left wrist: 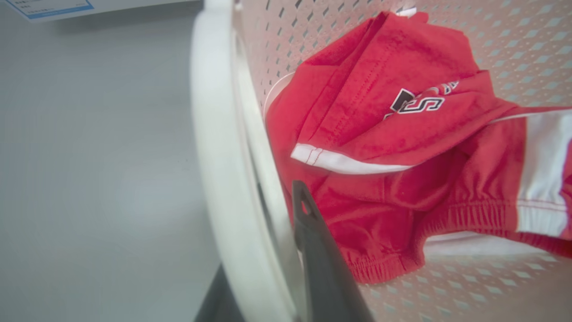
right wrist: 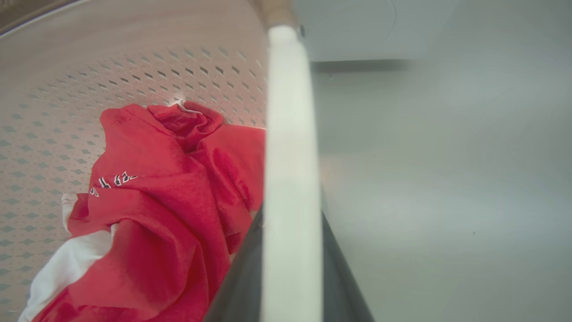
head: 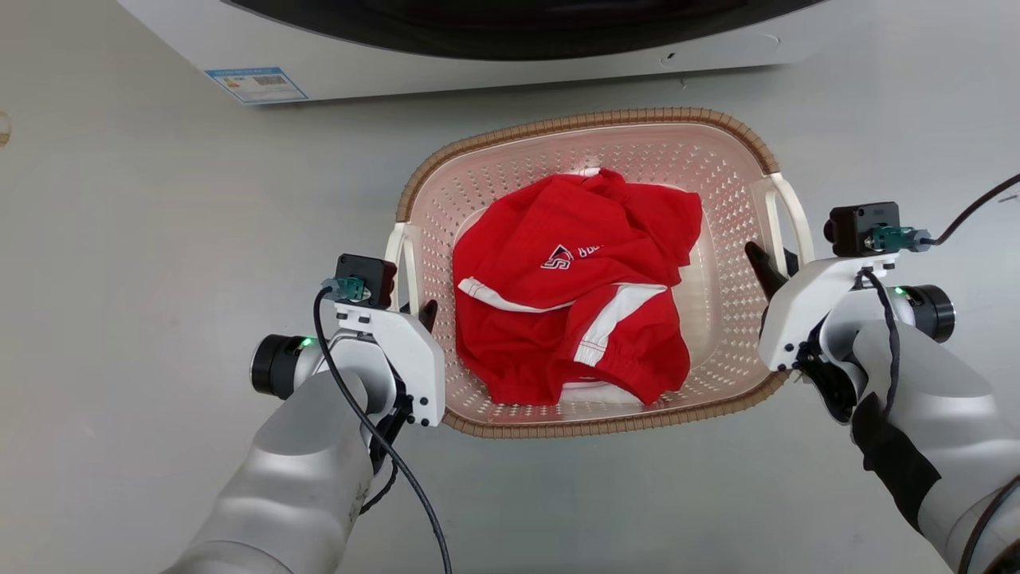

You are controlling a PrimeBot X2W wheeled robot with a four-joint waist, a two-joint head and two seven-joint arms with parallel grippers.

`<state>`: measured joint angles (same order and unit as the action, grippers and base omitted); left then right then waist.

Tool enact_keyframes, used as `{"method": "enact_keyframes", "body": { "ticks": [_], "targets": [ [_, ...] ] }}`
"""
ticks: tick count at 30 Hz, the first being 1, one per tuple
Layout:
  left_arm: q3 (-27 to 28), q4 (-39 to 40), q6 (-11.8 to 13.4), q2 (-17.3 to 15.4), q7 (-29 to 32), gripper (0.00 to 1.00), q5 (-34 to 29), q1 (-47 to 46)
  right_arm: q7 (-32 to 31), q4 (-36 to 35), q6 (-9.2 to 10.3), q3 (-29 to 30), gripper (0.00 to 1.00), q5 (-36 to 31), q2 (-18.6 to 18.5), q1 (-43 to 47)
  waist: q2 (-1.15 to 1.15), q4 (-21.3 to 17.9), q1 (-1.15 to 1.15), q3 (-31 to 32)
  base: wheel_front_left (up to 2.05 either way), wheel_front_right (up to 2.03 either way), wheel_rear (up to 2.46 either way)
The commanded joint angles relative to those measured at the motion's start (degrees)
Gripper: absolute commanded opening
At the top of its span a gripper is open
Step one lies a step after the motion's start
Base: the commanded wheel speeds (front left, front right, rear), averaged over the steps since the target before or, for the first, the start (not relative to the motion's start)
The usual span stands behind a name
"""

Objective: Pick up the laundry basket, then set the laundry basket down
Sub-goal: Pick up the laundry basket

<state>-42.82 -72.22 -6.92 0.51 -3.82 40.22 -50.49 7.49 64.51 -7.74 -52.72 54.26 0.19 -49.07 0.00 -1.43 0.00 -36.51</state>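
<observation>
The laundry basket (head: 590,121), pale pink and perforated with a brown woven-look rim, sits in the middle of the head view with a red and white garment (head: 574,287) inside. My left gripper (head: 414,309) is shut on the basket's left white loop handle (head: 396,263). In the left wrist view the handle (left wrist: 214,134) runs between the two dark fingers (left wrist: 313,241). My right gripper (head: 777,267) is shut on the right handle (head: 790,215). The right wrist view shows that handle (right wrist: 290,134) held closely between its fingers (right wrist: 241,277). Whether the basket is off the floor is unclear.
A white washing machine (head: 478,60) with a dark door and a blue label (head: 256,84) stands just beyond the basket's far rim. Grey floor (head: 159,239) spreads to the left, right and near side of the basket.
</observation>
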Motion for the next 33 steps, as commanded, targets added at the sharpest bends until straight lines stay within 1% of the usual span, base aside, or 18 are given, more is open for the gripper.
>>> {"method": "enact_keyframes", "body": {
  "ticks": [1,15,23,33],
  "targets": [
    [0.46,-0.65,-0.56,-5.23,0.44,0.00,0.30,2.23,-0.08,1.91,0.25,-0.53,0.00,0.47,-4.33,2.00,0.00,-0.07,0.00,1.00,0.00,0.00,0.00],
    [-2.38,0.43,-0.57,-7.35,4.01,0.00,5.03,5.78,-2.30,3.67,0.25,-4.02,0.00,4.92,-3.58,4.15,0.00,-0.44,0.00,8.08,0.00,0.00,0.00],
    [-4.30,1.16,-0.57,-9.32,6.34,0.00,8.16,8.43,-3.13,4.61,0.25,-5.78,0.00,7.48,-3.19,6.34,0.00,-1.54,0.00,13.08,0.00,0.00,0.00],
    [-6.33,2.06,-0.57,-11.13,8.82,0.00,11.80,12.21,-4.83,3.73,0.25,-8.19,0.00,10.38,-3.09,9.74,0.00,-2.57,0.00,19.51,0.00,0.00,0.00]
  ]
}}
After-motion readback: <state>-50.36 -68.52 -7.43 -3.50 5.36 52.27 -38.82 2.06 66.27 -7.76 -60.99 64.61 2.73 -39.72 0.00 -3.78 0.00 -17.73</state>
